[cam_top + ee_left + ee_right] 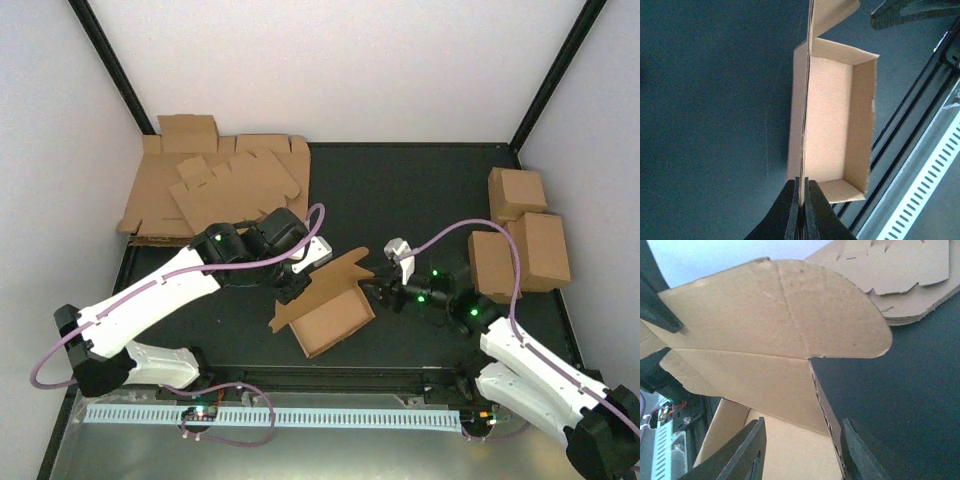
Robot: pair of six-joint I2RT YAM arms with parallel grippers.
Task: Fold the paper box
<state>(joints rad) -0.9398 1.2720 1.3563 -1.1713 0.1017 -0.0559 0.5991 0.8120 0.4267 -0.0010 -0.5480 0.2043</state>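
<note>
Paper box (330, 310) mid-table (420, 190), left gripper (291, 288) on its left, right gripper (374, 290) on its right; stack of blanks (220, 185) back left, folded boxes (525, 235) far right.

- A plain white back wall (340, 60) closes the far side.
- A white left wall (50, 150) and a white right wall (600, 160) angle in from either side.
- A black left post (114, 65) and a black right post (556, 75) run up the two far corners where the walls meet.
- The worktop (400, 190) is flat and matt black.
- A black rail (400, 377) runs along its near edge.
- Nearer still, a white slotted strip (330, 415) lies across a grey metal sheet (330, 455).
- The light is soft and even, and the shadows are faint.
</note>
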